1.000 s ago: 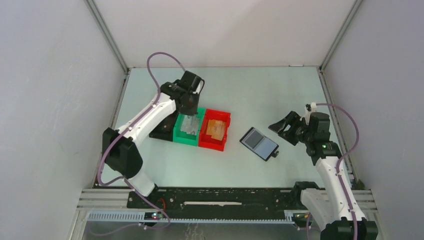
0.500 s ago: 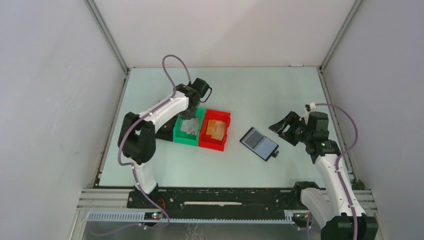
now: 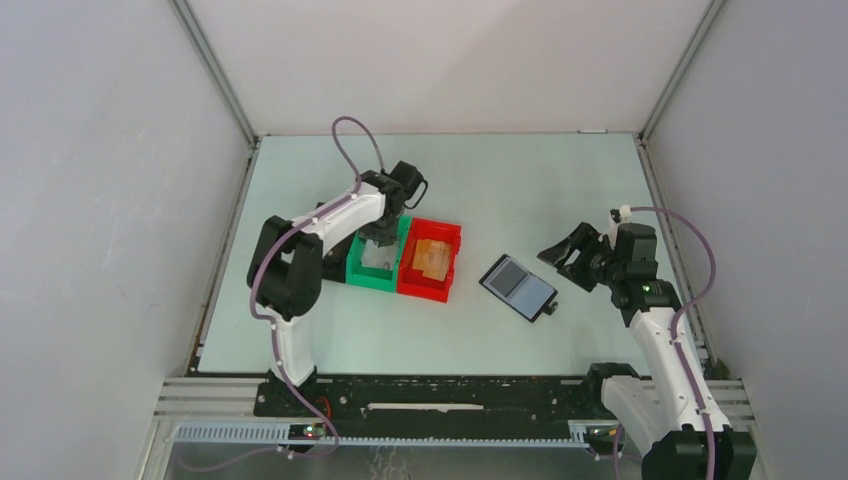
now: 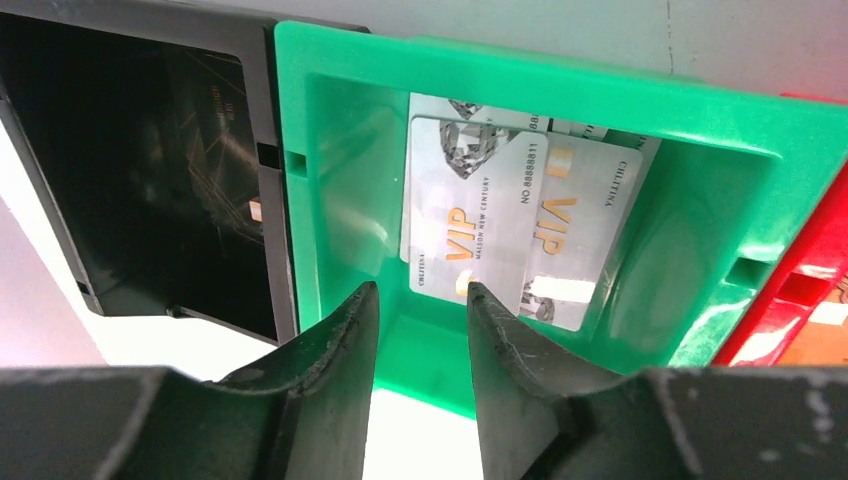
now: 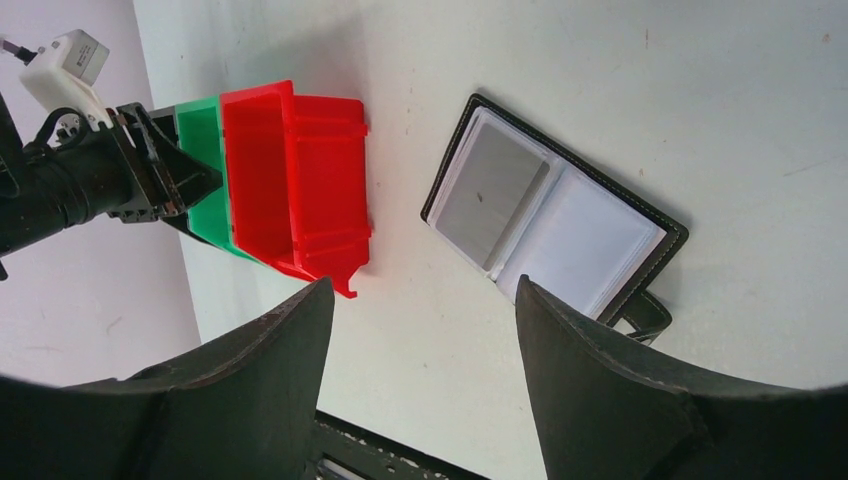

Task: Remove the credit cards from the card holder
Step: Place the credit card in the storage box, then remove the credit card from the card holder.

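Right of the red bin [image 3: 430,258] the card holder [image 3: 517,287] lies open, one grey card [image 5: 492,195] inside, the right hand [image 5: 422,285] spread near it; I'd pin the cover, then slide that card out flat. Just left of that bin the left hand [image 4: 420,292], slightly parted and empty, hangs over credit cards [image 4: 480,215].

"What's under the right gripper [image 5: 420,300]?"

"Nothing. Its fingers are spread wide over bare table [image 5: 600,80]. Just beyond them the card holder [image 5: 590,245] lies folded open and flat, with a grey card [image 5: 490,195] in its left half."

"And the bins?"

"The red bin [image 5: 300,180] sits left of it, apart. The green bin [image 5: 205,165] is pressed against the red one's far side."
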Controlling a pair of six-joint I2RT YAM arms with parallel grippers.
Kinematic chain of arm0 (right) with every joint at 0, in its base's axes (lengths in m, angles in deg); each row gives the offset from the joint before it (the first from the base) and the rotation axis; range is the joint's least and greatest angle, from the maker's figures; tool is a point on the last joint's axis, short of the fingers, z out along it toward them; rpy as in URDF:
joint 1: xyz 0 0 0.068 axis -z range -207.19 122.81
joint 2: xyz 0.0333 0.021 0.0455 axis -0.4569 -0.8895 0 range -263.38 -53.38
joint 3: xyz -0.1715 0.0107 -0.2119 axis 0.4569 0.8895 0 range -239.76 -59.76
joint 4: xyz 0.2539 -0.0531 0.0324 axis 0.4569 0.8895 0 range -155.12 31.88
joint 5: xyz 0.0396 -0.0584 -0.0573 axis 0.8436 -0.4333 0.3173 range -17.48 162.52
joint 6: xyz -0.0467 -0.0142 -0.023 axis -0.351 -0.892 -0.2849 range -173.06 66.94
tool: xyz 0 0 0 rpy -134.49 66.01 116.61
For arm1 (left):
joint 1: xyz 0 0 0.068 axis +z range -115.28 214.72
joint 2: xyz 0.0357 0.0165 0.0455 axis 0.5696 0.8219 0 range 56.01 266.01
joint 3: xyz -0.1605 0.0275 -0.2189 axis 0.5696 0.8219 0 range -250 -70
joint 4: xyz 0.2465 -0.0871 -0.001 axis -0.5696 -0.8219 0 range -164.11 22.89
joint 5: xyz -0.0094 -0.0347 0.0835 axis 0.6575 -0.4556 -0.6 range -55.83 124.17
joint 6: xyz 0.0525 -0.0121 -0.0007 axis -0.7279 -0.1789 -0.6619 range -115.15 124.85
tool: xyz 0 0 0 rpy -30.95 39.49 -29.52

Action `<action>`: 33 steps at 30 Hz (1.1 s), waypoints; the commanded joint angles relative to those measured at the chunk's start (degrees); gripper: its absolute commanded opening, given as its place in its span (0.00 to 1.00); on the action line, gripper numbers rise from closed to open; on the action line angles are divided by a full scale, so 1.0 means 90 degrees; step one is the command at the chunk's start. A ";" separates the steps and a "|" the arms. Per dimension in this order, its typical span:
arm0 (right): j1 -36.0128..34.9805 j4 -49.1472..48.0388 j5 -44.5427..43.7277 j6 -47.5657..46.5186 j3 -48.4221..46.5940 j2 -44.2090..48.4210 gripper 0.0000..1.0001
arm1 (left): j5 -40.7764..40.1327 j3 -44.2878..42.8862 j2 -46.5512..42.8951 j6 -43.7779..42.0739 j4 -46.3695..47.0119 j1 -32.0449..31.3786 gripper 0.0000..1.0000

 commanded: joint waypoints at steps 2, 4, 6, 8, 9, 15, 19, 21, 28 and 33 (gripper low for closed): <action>0.0003 -0.0102 -0.0092 -0.0078 -0.0047 0.0022 0.76 | 0.0212 -0.0323 -0.0712 0.0172 -0.0027 -0.0023 0.43; -0.0069 -0.0087 -0.0226 -0.0009 -0.0042 0.0015 0.76 | 0.0306 -0.0254 -0.1157 0.0057 0.0009 -0.0036 0.43; -0.0393 -0.0116 -0.0560 0.0142 0.0014 -0.0019 0.76 | 0.0647 -0.0206 -0.1630 -0.0028 0.0100 -0.0034 0.43; -0.0780 -0.0294 -0.0801 0.0363 0.0132 -0.0140 0.76 | 0.1290 -0.0200 -0.1999 -0.0045 0.0294 -0.0085 0.43; -0.0931 -0.0367 -0.0914 0.0492 0.0188 -0.0234 0.75 | 0.1686 -0.0204 -0.2134 -0.0019 0.0435 -0.0154 0.44; -0.1130 -0.0984 -0.1189 0.1333 0.0458 -0.0930 0.62 | 0.3941 -0.0200 -0.1842 0.0388 0.1491 -0.0933 0.50; -0.1141 -0.1084 -0.1486 0.1574 0.0573 -0.1165 0.47 | 0.4665 -0.0637 -0.1004 0.0460 0.1542 -0.1489 0.51; -0.1141 -0.1143 -0.1561 0.1559 0.0632 -0.1305 0.44 | 0.4997 -0.0813 -0.0666 0.0503 0.1695 -0.1659 0.51; -0.1140 -0.1295 -0.1845 0.1537 0.0735 -0.1896 0.24 | 0.5472 -0.1749 0.0568 0.0617 0.1841 -0.1784 0.55; -0.1090 -0.1259 -0.1960 0.1536 0.0751 -0.2310 0.22 | 0.5615 -0.2664 0.1607 0.0319 0.1544 -0.1822 0.57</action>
